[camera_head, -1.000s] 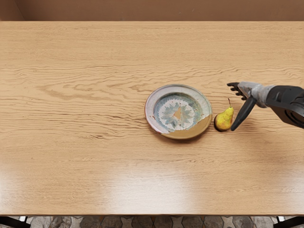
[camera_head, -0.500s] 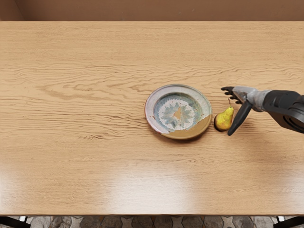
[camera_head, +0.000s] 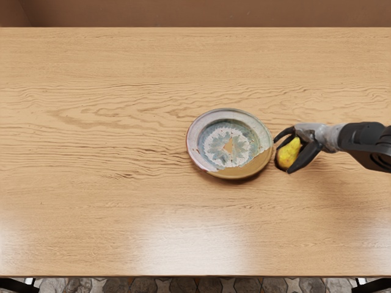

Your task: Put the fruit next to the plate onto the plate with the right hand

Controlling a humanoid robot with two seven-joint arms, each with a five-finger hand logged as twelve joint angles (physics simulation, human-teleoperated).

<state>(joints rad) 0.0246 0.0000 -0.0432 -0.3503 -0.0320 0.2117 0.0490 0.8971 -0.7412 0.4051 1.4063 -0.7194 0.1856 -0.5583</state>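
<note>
right hand [camera_head: 300, 143] clasps pear [camera_head: 288, 152] | pear on table [camera_head: 122, 91], just right of plate [camera_head: 190, 144]

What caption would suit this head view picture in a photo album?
The robot's right hand wraps around a yellow pear just beside the patterned plate on a wooden table.

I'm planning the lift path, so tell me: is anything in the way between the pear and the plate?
Nothing visible. The right hand has its fingers curled around the pear, which sits on the table just right of the plate. Only a thin gap and the plate's low rim separate the two.
</note>
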